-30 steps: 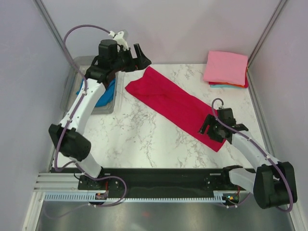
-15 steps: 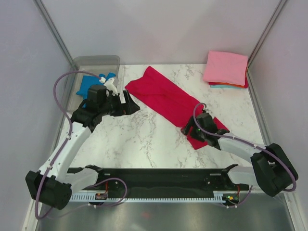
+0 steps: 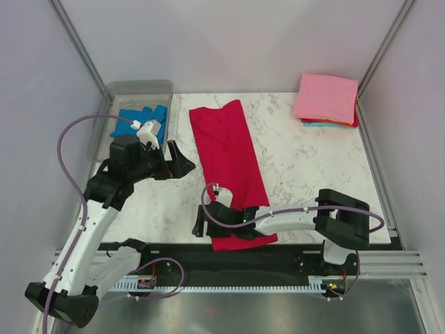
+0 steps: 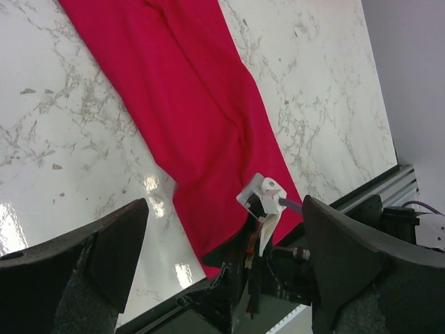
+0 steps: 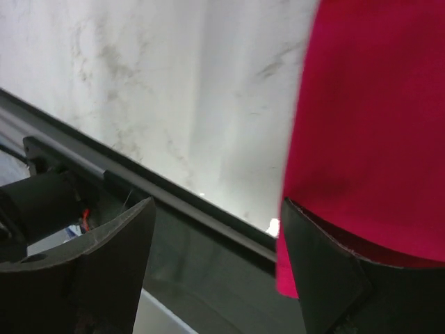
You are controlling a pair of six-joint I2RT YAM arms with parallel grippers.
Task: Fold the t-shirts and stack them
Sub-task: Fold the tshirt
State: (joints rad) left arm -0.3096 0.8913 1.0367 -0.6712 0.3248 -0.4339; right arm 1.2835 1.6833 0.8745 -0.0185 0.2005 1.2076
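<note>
Folded light pink t-shirt point(image 3: 327, 97) stacked far right, long crimson t-shirt point(image 3: 226, 149) half-folded, blue t-shirt point(image 3: 135, 120) untouched far left; my left gripper point(image 3: 183, 164) and right gripper point(image 3: 201, 224) gape empty.

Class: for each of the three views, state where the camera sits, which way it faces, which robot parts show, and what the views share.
Top external: above and behind the bases, looking down on the marble table; both arms, left gripper and right gripper show.
Left wrist: on the left arm, angled down toward the near edge; its own fingers show.
Right wrist: low over the near table edge, looking down; its own fingers show.
Shared: all three see the crimson t-shirt.
</note>
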